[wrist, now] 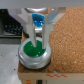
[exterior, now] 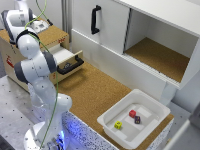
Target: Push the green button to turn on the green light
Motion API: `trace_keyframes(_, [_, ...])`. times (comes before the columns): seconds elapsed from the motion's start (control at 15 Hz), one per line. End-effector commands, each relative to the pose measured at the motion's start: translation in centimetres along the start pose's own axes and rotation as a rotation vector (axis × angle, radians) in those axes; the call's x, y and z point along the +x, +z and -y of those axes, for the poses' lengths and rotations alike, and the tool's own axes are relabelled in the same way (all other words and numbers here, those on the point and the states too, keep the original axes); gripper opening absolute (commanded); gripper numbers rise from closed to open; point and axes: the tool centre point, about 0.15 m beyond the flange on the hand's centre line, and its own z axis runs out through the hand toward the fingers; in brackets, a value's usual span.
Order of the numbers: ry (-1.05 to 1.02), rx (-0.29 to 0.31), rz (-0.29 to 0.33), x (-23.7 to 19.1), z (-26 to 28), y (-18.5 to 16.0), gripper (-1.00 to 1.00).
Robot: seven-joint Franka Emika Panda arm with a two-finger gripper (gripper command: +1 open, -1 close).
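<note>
1. Over in the exterior view, at four o'clock: white bin (exterior: 152,106) sitting on the cork counter (exterior: 92,90), three small cubes inside — yellow cube (exterior: 118,125), red cube (exterior: 132,113), dark cube (exterior: 137,120), the red and dark ones just beside each other, the yellow one a little apart.
2. Up at nine to ten o'clock: wooden drawer box (exterior: 52,37), its drawer (exterior: 67,57) pulled out, black handle (exterior: 71,66) facing the counter.
3. Along the back, at one o'clock: white cabinet (exterior: 165,20) with a black door handle (exterior: 95,19) and an open compartment showing a cork floor.
4. Franka arm (exterior: 36,67) rising from seven o'clock, folded toward the box top at ten o'clock; green cable (exterior: 52,95) trailing down it.
5. Wrist view now: green button (wrist: 33,50) dead centre, in a silver ring, mounted at the edge of the box top.
6. Gripper (wrist: 38,34) right over it, fingers (wrist: 31,34) drawn close with only a narrow gap, clasping nothing, tips down at the far rim of the button cap; actual contact impossible to tell.
7. Blue button between the fingers, beyond the green one.
8. Nothing standing between fingertips and button.
9. Exterior view: gripper and button too blurred and small to make out at ten o'clock.
</note>
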Motion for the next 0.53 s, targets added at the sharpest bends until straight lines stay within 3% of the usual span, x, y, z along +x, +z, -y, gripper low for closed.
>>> trace_keyframes(0.0, [0.0, 0.047, 0.128, 1.7, -0.7, 2.1, -1.0])
trace_keyframes(0.2, [0.016, 0.067, 0.149, 1.1, -1.0, 3.9, -1.0])
trace_keyframes(0.33, [0.021, 0.044, 0.178, 0.5, -1.3, 5.6, -1.0])
trace_keyframes(0.47, [0.056, 0.057, 0.122, -0.3, -1.5, 4.0, -1.0])
